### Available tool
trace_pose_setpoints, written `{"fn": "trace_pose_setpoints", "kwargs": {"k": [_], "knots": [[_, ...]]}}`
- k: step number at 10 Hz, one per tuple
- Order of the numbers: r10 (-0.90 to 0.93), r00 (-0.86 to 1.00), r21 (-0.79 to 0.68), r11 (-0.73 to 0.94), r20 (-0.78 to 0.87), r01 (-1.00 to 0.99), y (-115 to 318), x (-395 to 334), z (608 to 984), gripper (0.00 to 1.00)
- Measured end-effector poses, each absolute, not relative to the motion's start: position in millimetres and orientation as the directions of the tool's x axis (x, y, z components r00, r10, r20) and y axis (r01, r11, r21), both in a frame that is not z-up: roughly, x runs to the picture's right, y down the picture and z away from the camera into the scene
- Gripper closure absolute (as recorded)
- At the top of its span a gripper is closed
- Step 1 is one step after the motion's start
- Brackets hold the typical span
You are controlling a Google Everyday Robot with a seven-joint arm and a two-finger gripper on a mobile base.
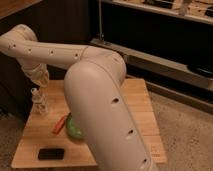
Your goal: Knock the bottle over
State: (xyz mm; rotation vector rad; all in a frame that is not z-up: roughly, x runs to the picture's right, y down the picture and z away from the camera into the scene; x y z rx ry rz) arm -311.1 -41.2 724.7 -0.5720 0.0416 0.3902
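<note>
Dark cabinets stand behind a wooden table [137, 107]. On its far left part the bottle [39, 102] stands upright. Just above it hangs the gripper [41, 81], on the white arm [95, 100]. Nearby lie a green bowl [75, 129], an orange object [60, 124] and a black device [51, 153].

A: The arm [100, 105] covers much of the surface [142, 107]; the green thing [73, 129] beside the arm shows only its left part; what it is cannot be told.

B: The hand [41, 79], above the bottle [39, 102], is a pale blur; the dark flat object [51, 153] near the arm is too small to name.
</note>
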Motion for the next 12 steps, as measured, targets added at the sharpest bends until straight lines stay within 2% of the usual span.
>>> {"fn": "trace_pose_setpoints", "kwargs": {"k": [2,5,10,12], "knots": [[0.499,0.865,-0.540,0.740,0.043,-0.400,-56.3,-307.6,740.3,1.00],[0.634,0.719,-0.600,0.703,0.285,-0.382,-74.0,-318.1,765.2,1.00],[0.701,0.633,-0.735,0.612,0.330,-0.294,-91.3,-359.4,777.8,1.00],[0.737,0.614,-0.812,0.524,0.282,-0.256,-90.3,-370.8,787.3,1.00]]}}
